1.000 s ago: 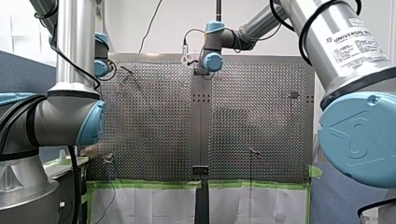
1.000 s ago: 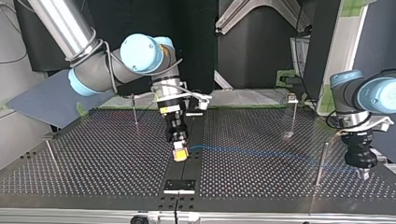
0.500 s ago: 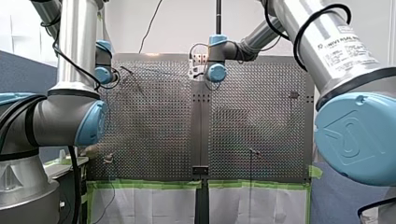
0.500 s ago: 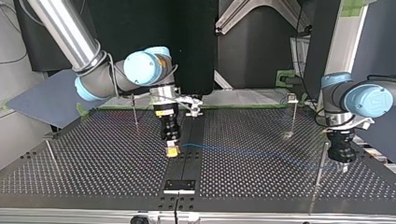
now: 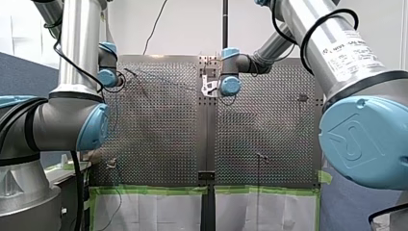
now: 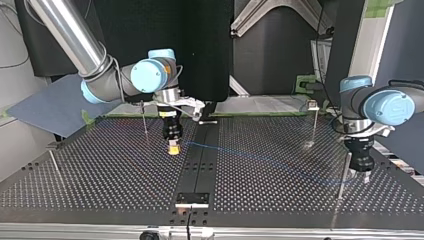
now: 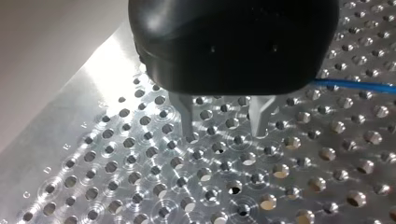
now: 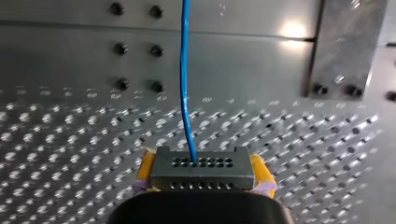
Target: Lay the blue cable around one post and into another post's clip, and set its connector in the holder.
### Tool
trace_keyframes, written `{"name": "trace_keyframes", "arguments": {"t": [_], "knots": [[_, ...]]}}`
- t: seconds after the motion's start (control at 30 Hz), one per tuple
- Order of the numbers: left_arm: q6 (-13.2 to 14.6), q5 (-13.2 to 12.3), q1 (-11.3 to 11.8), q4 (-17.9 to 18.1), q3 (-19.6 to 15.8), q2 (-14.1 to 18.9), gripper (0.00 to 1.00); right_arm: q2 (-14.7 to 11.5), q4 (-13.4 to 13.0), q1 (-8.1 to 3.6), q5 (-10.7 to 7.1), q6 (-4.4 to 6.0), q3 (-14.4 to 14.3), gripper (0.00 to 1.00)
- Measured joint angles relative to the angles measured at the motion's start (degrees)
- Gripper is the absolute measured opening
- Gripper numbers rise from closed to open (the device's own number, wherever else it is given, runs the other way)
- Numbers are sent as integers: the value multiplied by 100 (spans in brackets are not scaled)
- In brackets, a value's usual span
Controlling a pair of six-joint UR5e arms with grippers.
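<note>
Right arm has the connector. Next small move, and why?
Probably carry my right pincer toward the thin post at the top view's left, so the blue cable can go around it. The connector sits clamped between its yellow pads, and the cable runs from it across the table, not yet round that post.

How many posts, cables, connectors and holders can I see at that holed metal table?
Thin upright metal posts: 4
Blue cable: 1
Dark grey rectangular connector: 1
Black rectangular holders: 2
Total: 8
</note>
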State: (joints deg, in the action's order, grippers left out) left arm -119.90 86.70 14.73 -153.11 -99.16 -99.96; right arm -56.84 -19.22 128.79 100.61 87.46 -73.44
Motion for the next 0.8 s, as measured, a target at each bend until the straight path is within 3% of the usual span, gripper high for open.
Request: {"name": "trace_keyframes", "arguments": {"t": [0.27,0.43,0.6,0.8], "knots": [[10,148,-51,-173,-4,1,99,2,-380,-33,113,322,-388,0],[18,158,-94,-200,-5,2,99,1,-622,-83,282,421,-630,0],[13,152,-129,-208,-5,2,99,5,-885,-244,511,472,-895,0],[11,160,-163,-226,-5,2,99,9,-1207,-542,531,640,-1216,0]]}}
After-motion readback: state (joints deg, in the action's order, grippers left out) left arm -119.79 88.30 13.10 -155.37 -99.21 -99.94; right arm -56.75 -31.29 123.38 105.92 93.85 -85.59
